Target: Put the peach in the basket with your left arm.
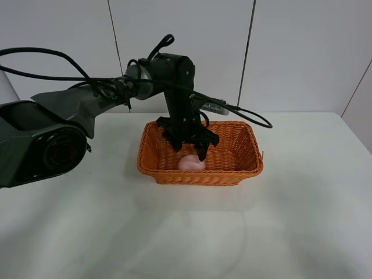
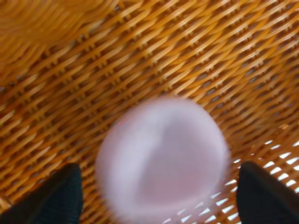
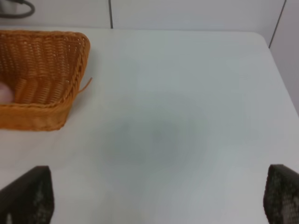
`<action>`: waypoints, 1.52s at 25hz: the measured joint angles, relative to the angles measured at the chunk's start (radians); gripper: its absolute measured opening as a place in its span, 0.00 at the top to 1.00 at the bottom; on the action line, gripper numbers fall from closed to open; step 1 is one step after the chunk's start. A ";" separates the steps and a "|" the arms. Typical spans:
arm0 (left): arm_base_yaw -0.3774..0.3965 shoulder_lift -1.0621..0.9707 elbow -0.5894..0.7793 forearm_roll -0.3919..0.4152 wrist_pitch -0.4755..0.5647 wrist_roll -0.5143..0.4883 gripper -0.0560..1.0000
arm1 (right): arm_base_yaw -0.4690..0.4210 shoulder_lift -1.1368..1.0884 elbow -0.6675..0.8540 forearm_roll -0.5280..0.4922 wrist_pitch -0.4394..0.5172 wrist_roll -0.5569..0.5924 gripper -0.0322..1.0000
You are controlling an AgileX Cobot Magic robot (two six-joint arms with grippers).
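Observation:
The pale pink peach (image 1: pixel 191 163) lies on the floor of the orange-brown wicker basket (image 1: pixel 253 148), near its front wall. My left gripper (image 1: pixel 190 150) reaches down into the basket and hangs just above the peach, open. In the left wrist view the peach (image 2: pixel 161 158) is blurred and lies on the weave (image 2: pixel 187 56) between the two black fingertips (image 2: pixel 53 198), which stand wide apart and do not touch it. My right gripper (image 3: pixel 156 198) is open and empty over bare table; that view shows the basket (image 3: pixel 46 116) and a sliver of the peach (image 3: pixel 4 93).
The basket stands at the middle back of a white table (image 1: pixel 302 221). A grey wall with panel seams rises behind it. A black cable (image 1: pixel 250 119) from the left arm loops over the basket's back rim.

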State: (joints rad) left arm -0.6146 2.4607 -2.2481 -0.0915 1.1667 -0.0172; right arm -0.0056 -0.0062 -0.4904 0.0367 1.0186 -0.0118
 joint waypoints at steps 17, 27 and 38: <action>0.174 -0.166 -0.061 0.004 0.003 0.036 0.24 | 0.000 0.000 0.000 0.000 0.000 0.000 0.30; 0.482 -0.166 -0.061 0.019 0.003 0.054 0.24 | 0.000 0.000 0.000 0.000 0.000 0.000 0.30; 0.597 -0.169 -0.054 0.021 0.003 0.056 0.24 | 0.000 0.000 0.000 0.000 0.000 0.000 0.30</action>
State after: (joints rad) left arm -0.0176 2.2916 -2.3024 -0.0709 1.1694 0.0392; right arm -0.0056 -0.0062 -0.4904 0.0367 1.0186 -0.0118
